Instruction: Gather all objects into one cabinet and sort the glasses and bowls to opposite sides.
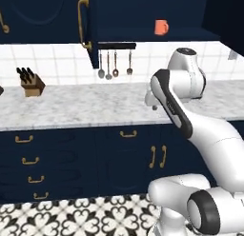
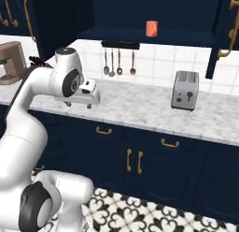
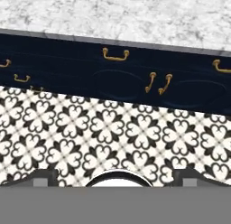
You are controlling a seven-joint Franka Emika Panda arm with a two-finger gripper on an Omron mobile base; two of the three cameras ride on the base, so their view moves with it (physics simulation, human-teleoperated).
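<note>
My gripper [image 3: 115,178] hangs wide and empty over the floor [image 3: 90,137]. It is far from the orange mug [image 1: 161,27] on the cabinet [image 1: 157,11] shelf.

You had a glossy white arm [image 1: 209,135] of rounded, tubular links, with dark grey-black bands at its joints and a black stripe along one link. At the lower end of the pincer [image 3: 115,175], the finger tips [image 3: 40,177] were small and dark.
</note>
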